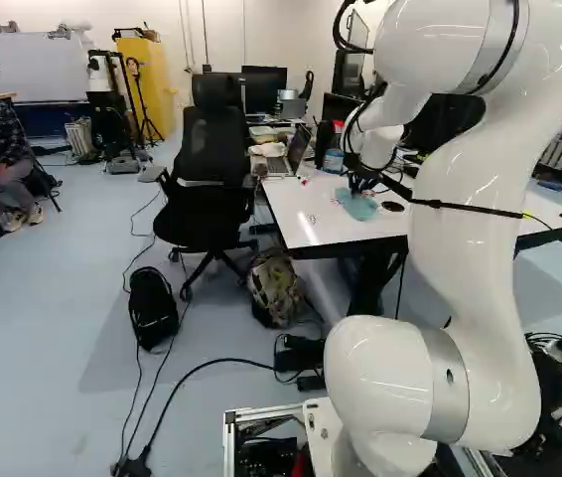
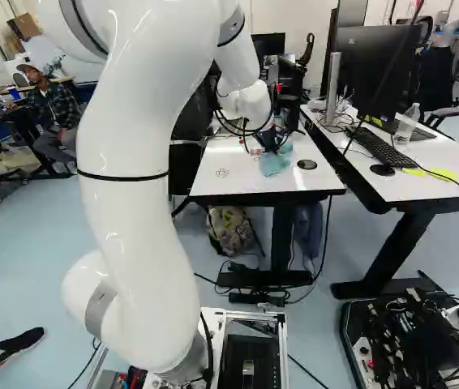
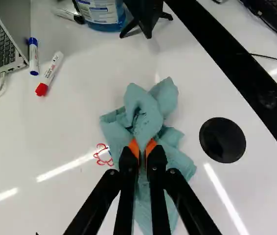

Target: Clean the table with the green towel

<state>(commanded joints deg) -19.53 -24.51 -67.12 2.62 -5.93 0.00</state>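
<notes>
White bench [image 3: 75,122] beneath, the towel [image 3: 146,115] lies pinched in my end effector [image 3: 142,148], its folds spread on the surface, so I should press lightly and sweep sideways across the red doodle [image 3: 102,154] just beside it (cloth leading, never bare fingertips), overlapping each pass.

Bright light, white glare streaks on the tabletop [image 3: 80,122]

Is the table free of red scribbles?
No, a red scribble shows on the white table, right beside the bunched green towel.
</notes>
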